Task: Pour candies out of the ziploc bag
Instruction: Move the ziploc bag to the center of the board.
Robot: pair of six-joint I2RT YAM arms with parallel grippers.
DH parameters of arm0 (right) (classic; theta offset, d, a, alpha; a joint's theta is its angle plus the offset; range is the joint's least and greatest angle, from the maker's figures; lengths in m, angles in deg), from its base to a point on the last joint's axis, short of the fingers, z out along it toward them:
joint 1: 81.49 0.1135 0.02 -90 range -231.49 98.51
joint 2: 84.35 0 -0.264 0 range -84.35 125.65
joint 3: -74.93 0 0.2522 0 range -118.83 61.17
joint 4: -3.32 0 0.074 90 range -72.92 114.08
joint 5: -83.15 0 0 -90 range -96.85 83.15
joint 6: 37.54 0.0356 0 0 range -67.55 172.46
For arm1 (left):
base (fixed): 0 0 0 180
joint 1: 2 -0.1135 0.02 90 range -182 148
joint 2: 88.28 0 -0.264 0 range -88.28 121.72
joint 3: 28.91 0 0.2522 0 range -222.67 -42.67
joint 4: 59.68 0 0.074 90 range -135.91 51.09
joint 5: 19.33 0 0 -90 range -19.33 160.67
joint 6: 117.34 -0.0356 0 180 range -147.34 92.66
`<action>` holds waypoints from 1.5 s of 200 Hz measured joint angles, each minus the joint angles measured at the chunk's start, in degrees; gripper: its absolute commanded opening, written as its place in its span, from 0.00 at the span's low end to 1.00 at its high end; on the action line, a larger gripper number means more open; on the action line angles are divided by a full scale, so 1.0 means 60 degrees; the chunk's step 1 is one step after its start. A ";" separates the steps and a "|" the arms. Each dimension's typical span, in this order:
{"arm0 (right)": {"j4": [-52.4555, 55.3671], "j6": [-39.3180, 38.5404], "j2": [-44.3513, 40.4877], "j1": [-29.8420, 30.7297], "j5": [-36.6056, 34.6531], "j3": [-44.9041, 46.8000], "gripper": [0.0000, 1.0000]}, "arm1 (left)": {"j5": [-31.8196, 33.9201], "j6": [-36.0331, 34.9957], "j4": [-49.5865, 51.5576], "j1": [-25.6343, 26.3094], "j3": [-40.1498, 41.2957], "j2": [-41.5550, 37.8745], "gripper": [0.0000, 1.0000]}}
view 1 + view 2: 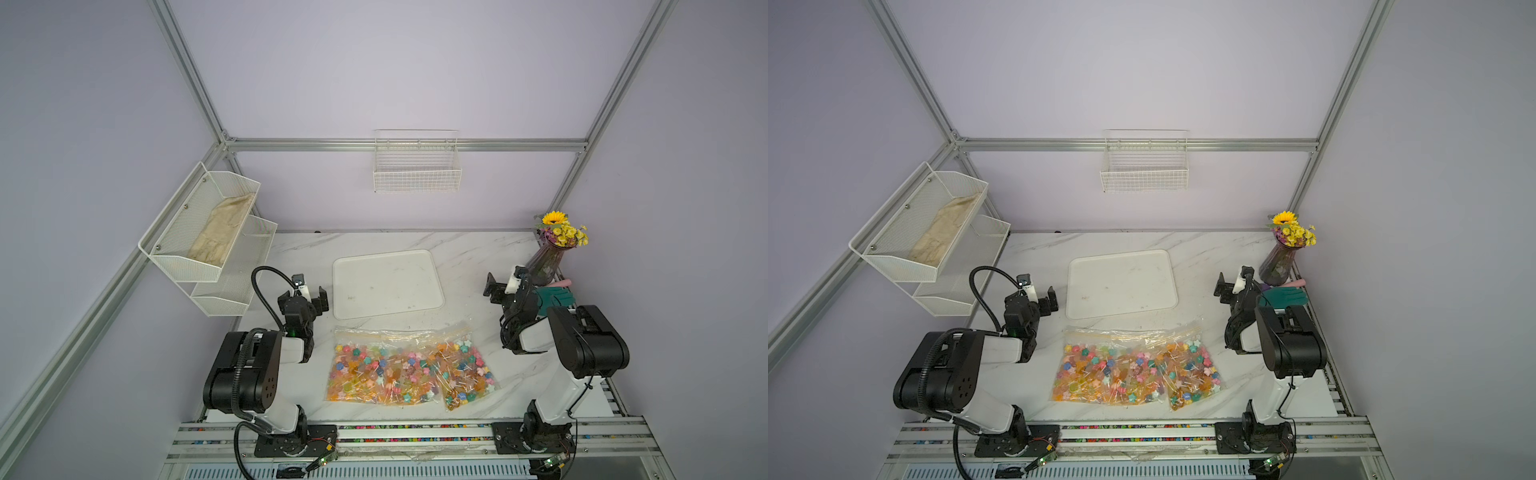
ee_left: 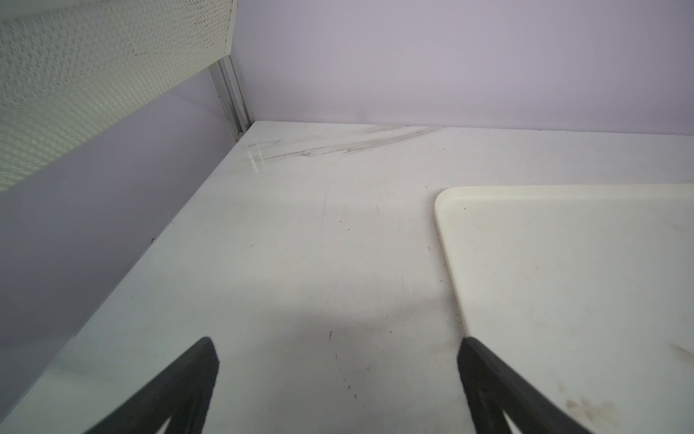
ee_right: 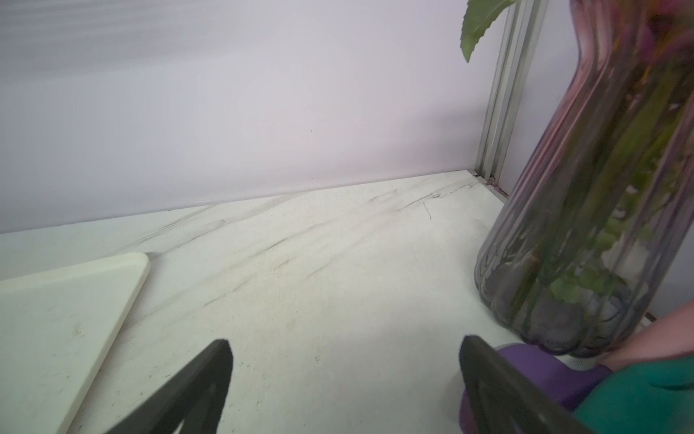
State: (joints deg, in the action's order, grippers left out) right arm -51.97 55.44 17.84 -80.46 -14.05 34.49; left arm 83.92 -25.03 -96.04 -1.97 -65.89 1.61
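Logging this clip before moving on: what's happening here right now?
Nothing is being handled yet. The left gripper and right gripper both hang open and empty, either side of the white tray. The candies sit inside the ziploc bags, which lie flat on the table between the tray and the arm bases, untouched.
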 measured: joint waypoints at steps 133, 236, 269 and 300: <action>0.0000 0.0000 0.0000 0.0000 -0.0004 0.0000 0.97 | 0.0000 0.0000 0.0000 0.0000 0.0000 0.0004 1.00; 0.4761 0.3308 -0.3104 0.0025 -0.1552 -0.2361 0.97 | 0.0503 0.1621 0.4415 0.0000 -0.1140 -0.4047 1.00; 0.6819 0.6164 -0.3974 -0.0164 -0.0809 -0.3934 0.90 | -0.0550 0.3180 0.6564 -0.0255 -0.2947 -0.5133 1.00; 0.9963 0.7799 -0.3719 0.0033 -0.0368 -0.5355 0.81 | -0.3089 0.3220 0.7147 -0.0222 -0.3304 -0.5523 1.00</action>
State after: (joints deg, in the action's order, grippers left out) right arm 7.81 102.23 -4.47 -80.26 -16.26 2.36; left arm 65.39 -5.71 -53.16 -3.30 -85.72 -31.53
